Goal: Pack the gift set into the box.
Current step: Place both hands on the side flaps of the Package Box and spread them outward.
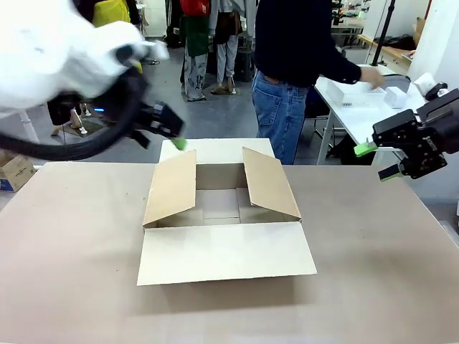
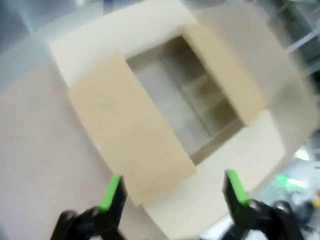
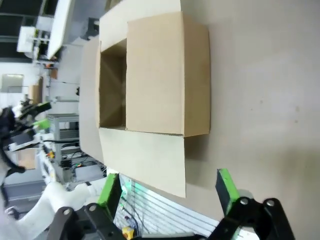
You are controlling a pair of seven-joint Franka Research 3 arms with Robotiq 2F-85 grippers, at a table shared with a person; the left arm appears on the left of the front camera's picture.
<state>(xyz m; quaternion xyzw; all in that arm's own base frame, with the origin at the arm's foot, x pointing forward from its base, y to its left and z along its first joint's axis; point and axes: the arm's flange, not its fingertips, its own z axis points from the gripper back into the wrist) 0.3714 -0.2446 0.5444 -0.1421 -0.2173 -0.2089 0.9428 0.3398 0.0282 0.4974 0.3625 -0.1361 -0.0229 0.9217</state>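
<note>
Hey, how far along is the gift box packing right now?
Done: the box sits on the table with flaps open, its visible inside bare. In hand: nothing; the left gripper hovers open above it, the right gripper open off to its right. Left: all the packing; the person reaches toward a side table.
</note>
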